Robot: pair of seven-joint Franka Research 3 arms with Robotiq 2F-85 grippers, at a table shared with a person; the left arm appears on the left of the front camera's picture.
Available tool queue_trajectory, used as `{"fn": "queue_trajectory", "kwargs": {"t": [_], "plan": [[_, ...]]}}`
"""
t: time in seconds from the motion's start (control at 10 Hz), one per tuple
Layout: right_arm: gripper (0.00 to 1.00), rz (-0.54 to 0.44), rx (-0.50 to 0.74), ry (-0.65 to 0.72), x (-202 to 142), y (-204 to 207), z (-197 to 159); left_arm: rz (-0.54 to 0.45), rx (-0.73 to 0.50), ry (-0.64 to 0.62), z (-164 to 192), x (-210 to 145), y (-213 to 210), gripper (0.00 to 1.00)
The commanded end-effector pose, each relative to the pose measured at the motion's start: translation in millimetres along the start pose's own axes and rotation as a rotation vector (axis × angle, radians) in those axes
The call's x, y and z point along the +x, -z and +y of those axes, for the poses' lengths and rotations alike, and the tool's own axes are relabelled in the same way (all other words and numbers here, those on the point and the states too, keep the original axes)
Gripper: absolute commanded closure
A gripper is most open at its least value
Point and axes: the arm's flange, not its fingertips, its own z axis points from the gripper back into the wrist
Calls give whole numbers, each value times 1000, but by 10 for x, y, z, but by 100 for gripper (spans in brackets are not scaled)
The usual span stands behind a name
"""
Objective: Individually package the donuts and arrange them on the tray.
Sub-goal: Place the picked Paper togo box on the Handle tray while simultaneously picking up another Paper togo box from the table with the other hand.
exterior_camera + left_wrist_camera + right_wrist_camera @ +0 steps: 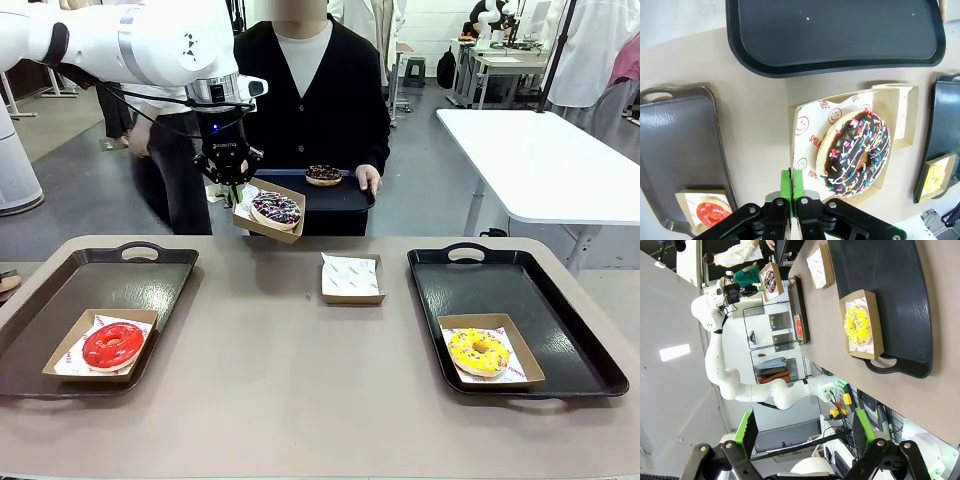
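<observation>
1. The dark ring donut with purple-white icing and coloured sprinkles (276, 209) lies in a shallow brown cardboard box lined with red-printed white paper (262, 229). The box hangs tilted over the far edge of the tan table (300, 390).
2. The left gripper (232, 187) has its green pads pressed together on the box's rim. In the front view the donut sits at 4 o'clock from the jaws, and in the left wrist view at 2 o'clock, clear of the pads.
3. At 2 o'clock from the held box, a dark chocolate sprinkled donut (323, 174) rests on a black tray (350, 197) held by a person's hand (368, 179).
4. At 5 o'clock, an empty paper-lined cardboard box (352, 277) sits mid-table.
5. A glossy red donut (112, 345) lies boxed on the dark left tray (120, 285) at 8 o'clock. A yellow sprinkled donut (479, 351) lies boxed on the black right tray (470, 290) at 4 o'clock.
6. The right gripper (805, 427) has its jaws spread wide with nothing between them.
</observation>
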Motion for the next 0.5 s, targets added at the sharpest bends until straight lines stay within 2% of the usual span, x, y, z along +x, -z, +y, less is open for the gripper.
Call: {"fn": "queue_trajectory", "kwargs": {"t": [0.0,0.4], "plan": [[0,-2,0,0,-7,-6,11,-5,1,2,41,-41,-10,100],[0,-2,0,0,-7,-6,11,-5,1,2,41,-41,-10,100]]}}
